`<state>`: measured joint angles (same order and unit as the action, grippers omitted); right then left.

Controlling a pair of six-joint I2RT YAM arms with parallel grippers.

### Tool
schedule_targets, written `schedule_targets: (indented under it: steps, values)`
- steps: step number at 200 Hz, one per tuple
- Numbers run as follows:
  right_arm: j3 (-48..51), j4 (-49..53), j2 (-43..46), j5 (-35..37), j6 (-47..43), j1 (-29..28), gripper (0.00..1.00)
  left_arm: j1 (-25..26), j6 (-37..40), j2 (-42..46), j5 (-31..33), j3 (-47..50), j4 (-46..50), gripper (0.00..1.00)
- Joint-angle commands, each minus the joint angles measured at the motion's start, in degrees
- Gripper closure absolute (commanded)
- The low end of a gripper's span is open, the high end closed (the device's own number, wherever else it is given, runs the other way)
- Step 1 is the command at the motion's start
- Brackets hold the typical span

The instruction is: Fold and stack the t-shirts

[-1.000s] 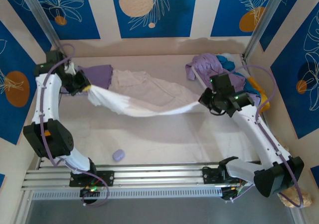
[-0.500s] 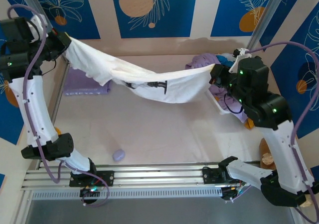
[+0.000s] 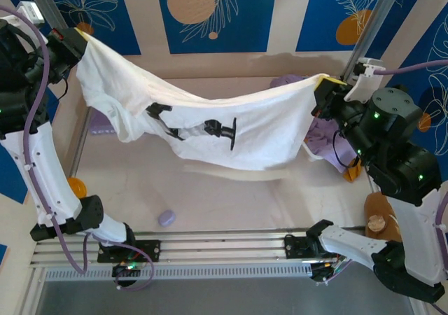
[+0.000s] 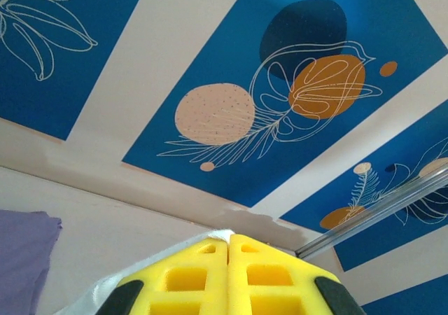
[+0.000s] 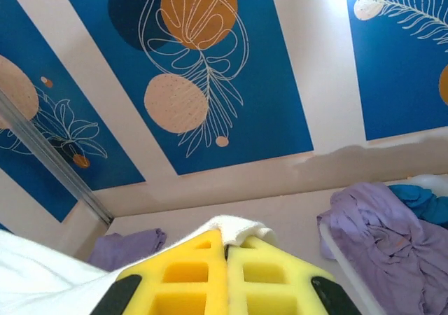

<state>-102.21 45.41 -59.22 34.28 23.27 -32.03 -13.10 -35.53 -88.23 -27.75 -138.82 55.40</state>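
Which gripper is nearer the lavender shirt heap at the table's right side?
Right. The right gripper, shut on the white t-shirt, hangs high above the level of that heap; the left gripper holds the shirt's other end, far off on the left side.

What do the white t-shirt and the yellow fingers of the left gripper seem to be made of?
The white t-shirt looks like soft matte cloth, perhaps cotton knit: it sags and creases between the left gripper and the right gripper. The yellow fingers look like matte moulded plastic or firm foam, unclear which: square hollow cells show.
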Motion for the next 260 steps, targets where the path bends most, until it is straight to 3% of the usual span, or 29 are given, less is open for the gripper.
schedule_targets:
  steps: [1,72,109,134,152,175,193,212,241,260]
  values:
    - [0.7,-5.2,-2.9,2.1,-3.8,-0.1,1.0,-0.5,-2.6,-3.1,-3.1,-0.9,-5.9,1.0]
    - [-4.2,-13.3,-14.3,-6.9,-4.8,9.7,1.0,-0.1,-10.0,-17.9,-4.0,-9.7,-21.4,1.0]
    - [-12.8,-19.1,-22.0,-13.1,-8.6,12.0,1.0,-0.3,-12.4,-24.0,0.8,-16.3,-32.7,1.0]
    - [-24.1,-18.1,-26.5,-18.0,-11.8,12.0,1.0,-0.4,-11.8,-23.3,7.2,-17.3,-41.5,1.0]
    - [-29.3,-15.0,-26.9,-17.1,-13.4,11.1,1.0,-1.3,-9.7,-20.7,10.1,-17.4,-42.7,1.0]
    - [-26.6,-11.5,-22.2,-16.3,-12.4,10.7,1.0,-4.4,-9.7,-16.6,8.0,-15.7,-41.1,1.0]
    - [-15.8,-9.8,-14.6,-15.6,-9.6,10.1,1.0,-7.2,-10.6,-11.3,2.8,-7.8,-36.9,1.0]
    - [-0.4,-7.2,-4.9,-14.3,-5.2,9.1,1.0,-9.5,-11.1,-1.4,-3.9,11.9,-37.4,1.0]
    - [23.0,-0.2,9.5,-14.2,5.4,8.5,1.0,-9.7,-16.1,14.0,-4.2,45.5,-39.2,1.0]
    - [36.7,3.4,16.7,-15.8,11.3,7.9,1.0,-9.6,-10.6,21.2,-0.6,60.5,-29.3,1.0]
